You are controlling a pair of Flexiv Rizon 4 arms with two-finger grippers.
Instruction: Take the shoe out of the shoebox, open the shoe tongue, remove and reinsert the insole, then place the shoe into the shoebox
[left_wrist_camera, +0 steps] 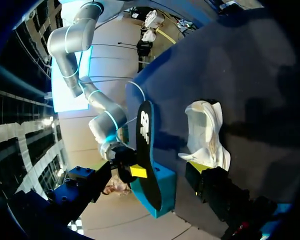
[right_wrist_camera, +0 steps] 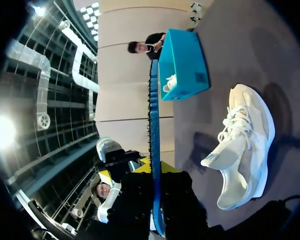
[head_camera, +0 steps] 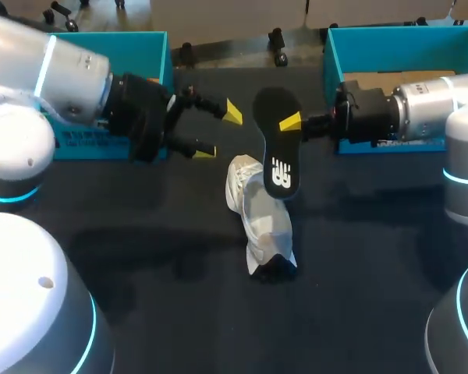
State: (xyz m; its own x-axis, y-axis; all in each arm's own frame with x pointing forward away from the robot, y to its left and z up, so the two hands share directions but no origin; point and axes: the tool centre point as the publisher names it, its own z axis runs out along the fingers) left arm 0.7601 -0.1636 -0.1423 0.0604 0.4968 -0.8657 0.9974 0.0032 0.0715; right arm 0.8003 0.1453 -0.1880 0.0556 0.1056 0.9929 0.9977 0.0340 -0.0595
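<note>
Pinching black insole, right fingers, white shoe below, seemingly apart

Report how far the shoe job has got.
Done: the white lace-up sneaker lies out on the black table and its black flat insole is out. In hand: the right claw grips that insole above the sneaker; the left claw is open. Left: reinsert the insole, box the sneaker.

Head camera: high behind robot, facing down on desk, far, whole workspace in frame. Left wrist camera: low, near, facing across desk toward right arm; shoe close ahead. Right wrist camera: facing opposite way, insole edge-on, very near. All three share shoe, insole.
</note>
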